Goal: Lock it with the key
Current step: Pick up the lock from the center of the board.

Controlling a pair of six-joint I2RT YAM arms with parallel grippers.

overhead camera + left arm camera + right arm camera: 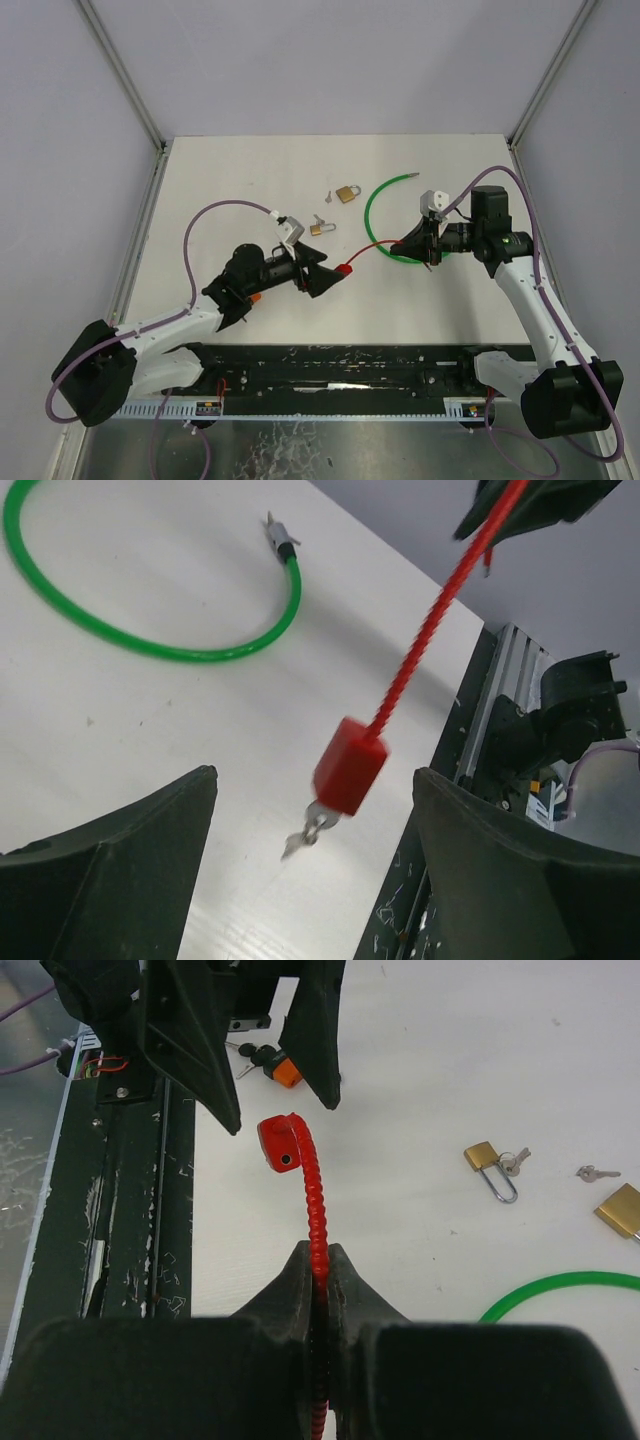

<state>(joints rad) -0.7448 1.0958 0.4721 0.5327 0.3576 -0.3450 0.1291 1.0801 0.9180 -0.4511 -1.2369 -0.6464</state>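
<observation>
A red cable lock has a red block head [346, 268] with a small silver key [305, 835] hanging from it. My right gripper [318, 1260] is shut on the red ribbed cable [315, 1200] and holds it above the table; it also shows in the top view [408, 246]. My left gripper [312, 780] is open. The red head [350, 765] hangs between its two fingers without touching either. In the right wrist view the head [280, 1142] sits just in front of the left gripper's fingers [195, 1050].
A green cable [385, 215] loops on the table behind the right gripper. Two brass padlocks [347, 193] [318, 229] lie at mid table, each with small keys beside it [327, 197]. A black rail [350, 365] runs along the near edge.
</observation>
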